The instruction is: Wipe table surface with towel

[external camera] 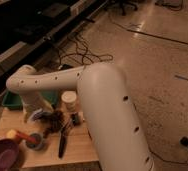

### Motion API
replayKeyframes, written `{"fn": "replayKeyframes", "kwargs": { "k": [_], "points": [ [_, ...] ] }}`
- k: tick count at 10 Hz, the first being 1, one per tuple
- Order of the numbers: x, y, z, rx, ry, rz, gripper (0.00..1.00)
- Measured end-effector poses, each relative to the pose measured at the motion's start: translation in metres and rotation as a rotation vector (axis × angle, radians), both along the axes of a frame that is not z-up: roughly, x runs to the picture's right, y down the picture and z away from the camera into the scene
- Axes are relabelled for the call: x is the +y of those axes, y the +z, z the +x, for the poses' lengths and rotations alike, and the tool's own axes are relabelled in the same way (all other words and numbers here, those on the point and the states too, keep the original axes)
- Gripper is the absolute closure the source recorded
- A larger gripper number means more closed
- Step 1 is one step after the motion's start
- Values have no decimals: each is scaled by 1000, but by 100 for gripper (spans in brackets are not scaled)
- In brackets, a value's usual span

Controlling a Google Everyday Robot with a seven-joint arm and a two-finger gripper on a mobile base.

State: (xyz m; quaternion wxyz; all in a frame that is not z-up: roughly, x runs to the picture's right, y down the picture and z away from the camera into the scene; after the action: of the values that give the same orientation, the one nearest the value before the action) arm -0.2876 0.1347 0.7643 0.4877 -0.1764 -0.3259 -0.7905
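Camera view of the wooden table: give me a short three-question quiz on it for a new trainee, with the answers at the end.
1. True or false: the white cup lies tipped over inside the green tray.
2. Where is the gripper? A, down on the floor. B, low over the table surface, just in front of the green tray and near the white cup. C, held high above the whole table.
3. Which item sits at the table's near left corner?
Key: 1, false: the cup stands upright on the table beside the tray. 2, B. 3, the purple bowl.
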Motion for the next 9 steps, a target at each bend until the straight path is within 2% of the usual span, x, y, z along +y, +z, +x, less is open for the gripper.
{"fn": "replayKeyframes", "kwargs": {
  "k": [2,6,8,9],
  "points": [
    [6,5,1,-2,-9,-12,33],
    [11,18,5,-7,-19,1,73],
    [9,16,2,-10,-36,17,93],
    [4,12,2,-9,-40,20,99]
  ]
}}
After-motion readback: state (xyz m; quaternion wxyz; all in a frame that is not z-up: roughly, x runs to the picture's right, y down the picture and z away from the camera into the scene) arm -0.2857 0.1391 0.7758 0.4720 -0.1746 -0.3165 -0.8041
